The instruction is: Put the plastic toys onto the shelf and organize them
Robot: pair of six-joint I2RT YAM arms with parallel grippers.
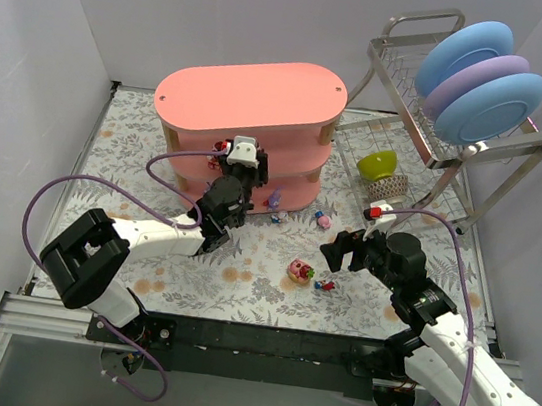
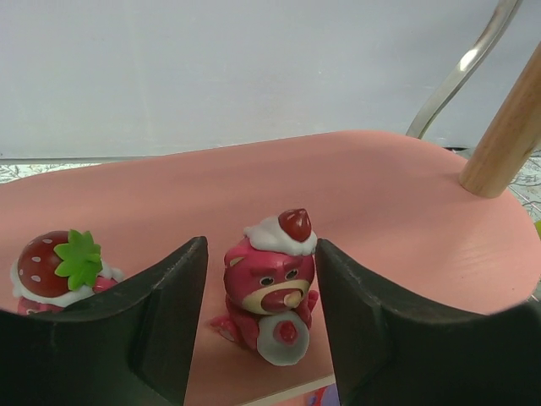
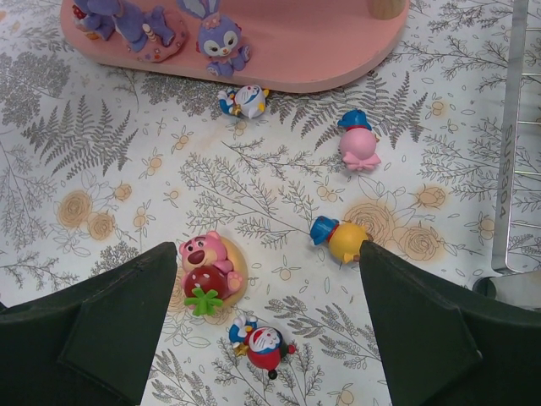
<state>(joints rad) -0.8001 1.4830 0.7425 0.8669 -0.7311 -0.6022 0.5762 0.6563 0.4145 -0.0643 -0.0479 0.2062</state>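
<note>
The salmon-pink shelf [image 1: 250, 99] stands at the back left. My left gripper [image 1: 227, 156] reaches into its middle tier. In the left wrist view it [image 2: 262, 245] is open around a red-pink bear toy [image 2: 270, 288] standing on the board [image 2: 380, 194], with a gap on each side. A strawberry toy [image 2: 59, 266] stands to its left. My right gripper [image 1: 338, 251] hovers open and empty over the mat [image 3: 266, 254]. Below it lie a pink bear with a strawberry [image 3: 207, 266], a red-and-blue toy [image 3: 266, 342] and a yellow toy with a blue hat [image 3: 338, 237].
A pink toy [image 3: 358, 144] and a blue-white toy [image 3: 243, 100] lie by the shelf's lowest board [image 3: 321, 42], which holds purple toys [image 3: 218, 38]. A wire dish rack [image 1: 445, 116] with plates [image 1: 480, 81] and a green bowl [image 1: 378, 163] stands at the back right.
</note>
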